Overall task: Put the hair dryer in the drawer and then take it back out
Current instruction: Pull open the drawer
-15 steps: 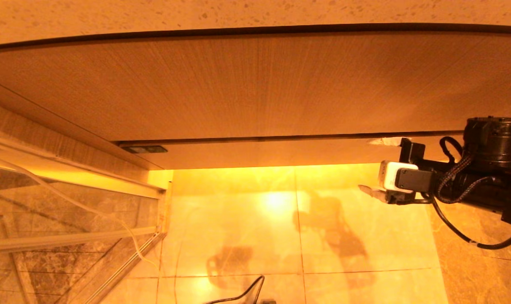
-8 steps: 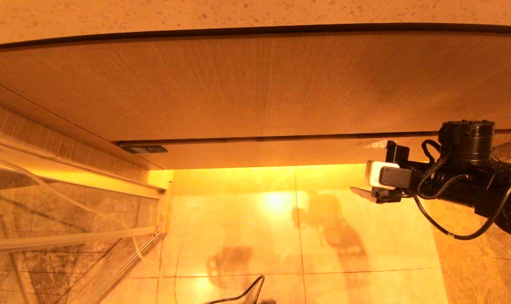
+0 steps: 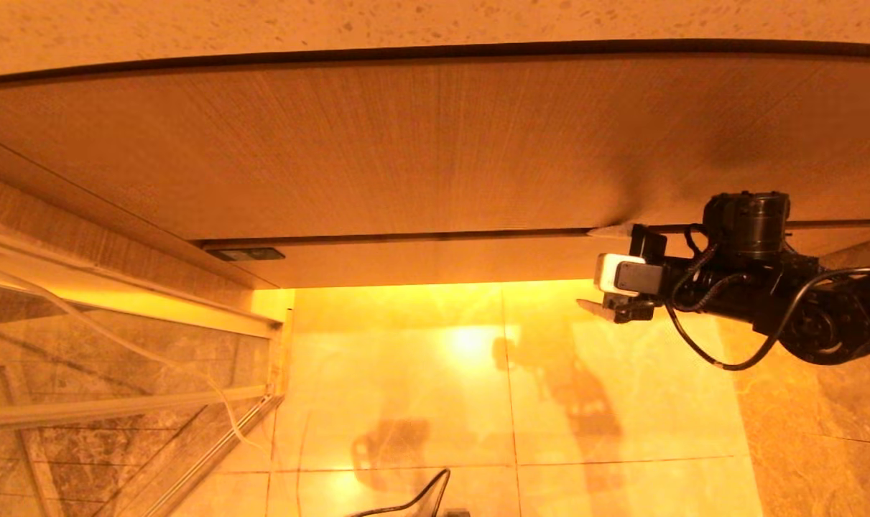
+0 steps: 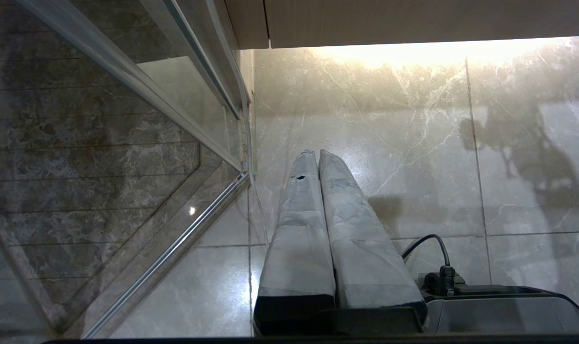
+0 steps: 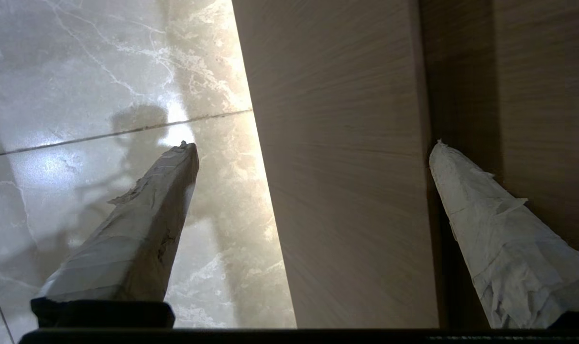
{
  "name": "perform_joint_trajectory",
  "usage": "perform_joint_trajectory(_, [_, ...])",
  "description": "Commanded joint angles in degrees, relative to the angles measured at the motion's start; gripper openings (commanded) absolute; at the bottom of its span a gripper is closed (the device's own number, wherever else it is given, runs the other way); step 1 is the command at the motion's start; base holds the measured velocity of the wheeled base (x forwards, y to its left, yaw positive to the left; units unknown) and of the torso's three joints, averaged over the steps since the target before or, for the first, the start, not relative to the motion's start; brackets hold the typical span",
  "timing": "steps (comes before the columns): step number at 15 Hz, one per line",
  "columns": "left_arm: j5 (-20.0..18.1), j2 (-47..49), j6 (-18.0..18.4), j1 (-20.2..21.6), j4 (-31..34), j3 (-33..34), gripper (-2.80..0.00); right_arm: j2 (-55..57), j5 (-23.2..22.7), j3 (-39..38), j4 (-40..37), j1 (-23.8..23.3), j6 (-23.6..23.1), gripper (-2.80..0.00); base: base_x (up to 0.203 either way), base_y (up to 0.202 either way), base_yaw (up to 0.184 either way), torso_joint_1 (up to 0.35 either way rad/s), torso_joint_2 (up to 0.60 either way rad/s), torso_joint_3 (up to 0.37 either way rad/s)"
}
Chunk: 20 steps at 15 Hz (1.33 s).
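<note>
Across the head view, the right claw (image 3: 587, 268) is reaching in from the robot's right with its jaws spread wide, one finger at the dark seam above the drawer (image 3: 420, 260) and the other below its narrow front. It is straddling the front edge, apparently to pull the closed drawer out. The hair dryer is showing nowhere, so its place cannot be told. A taller wood-grain panel (image 3: 406, 143) is sitting above the drawer, under a speckled desk (image 3: 406, 21). Warm light from under the cabinet is glaring on the polished marble floor (image 3: 406, 373), and a glass partition (image 3: 118, 373) is standing on the robot's left.

Within the left wrist view, the left claw (image 4: 314, 153) is hanging parked over the floor (image 4: 413, 143), its taped fingers (image 4: 299, 229) pressing together and gripping nothing. The glass partition (image 4: 126, 119) is running alongside.

Within the right wrist view, the right claw (image 5: 313, 143) is holding its taped fingers (image 5: 141, 229) well apart. The drawer front (image 5: 342, 191) is lying between them, with one fingertip over the floor (image 5: 79, 71) and the other at the seam below the taller panel (image 5: 547, 95). Whether either finger is touching wood cannot be told.
</note>
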<state>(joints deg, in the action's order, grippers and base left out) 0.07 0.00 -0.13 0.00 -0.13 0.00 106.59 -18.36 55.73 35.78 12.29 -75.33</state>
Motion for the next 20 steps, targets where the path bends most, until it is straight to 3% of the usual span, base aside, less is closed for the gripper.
perform_joint_trajectory(1, [0.0,0.0,0.0,0.0,0.0,0.0,-2.8,2.1,-0.1,1.6,0.4,0.0,-0.3,0.0,0.0,0.0,0.0,0.0,0.0,0.0])
perform_joint_trajectory(7, [0.0,0.0,0.0,0.0,0.0,0.0,-2.8,2.5,-0.1,2.5,5.7,-0.2,2.0,0.0,0.0,0.0,0.0,0.0,0.0,0.0])
perform_joint_trajectory(20, [0.0,0.0,0.0,0.0,0.0,0.0,-2.8,-0.2,0.2,-5.6,7.4,-0.2,0.3,0.0,0.0,0.0,0.0,0.0,0.0,0.0])
